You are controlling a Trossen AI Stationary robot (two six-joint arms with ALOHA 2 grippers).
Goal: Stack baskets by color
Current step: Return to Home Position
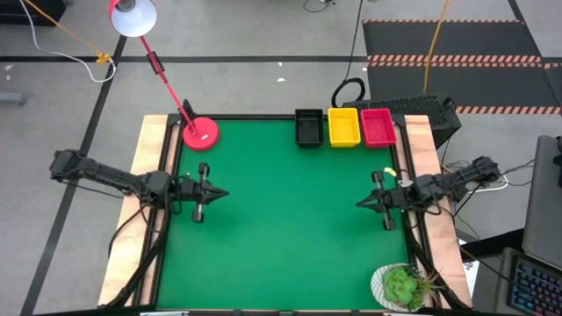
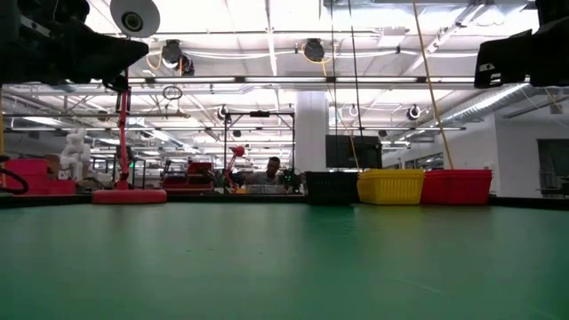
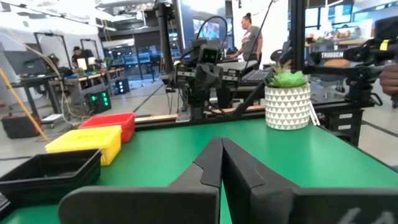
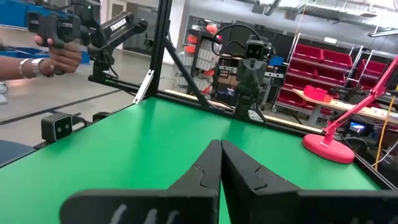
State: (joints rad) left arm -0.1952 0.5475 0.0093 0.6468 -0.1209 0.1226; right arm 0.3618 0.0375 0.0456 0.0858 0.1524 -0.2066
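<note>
The left arm (image 1: 105, 174) is stretched inward from its own side and held raised, with the wrist level. The left gripper (image 1: 225, 193) is pointed straight across at the opposite gripper. Its fingers (image 3: 249, 177) are brought together, touching along their inner edges to form a narrow wedge.

The right arm (image 1: 457, 180) is posed as a mirror of this, reaching inward with the wrist level. The right gripper (image 1: 358, 203) is aimed back at the left one, and its fingers (image 4: 193, 177) are likewise pressed shut. The two grippers are held well apart, tip facing tip. In the low view both arms are seen only as dark shapes at the upper corners.
</note>
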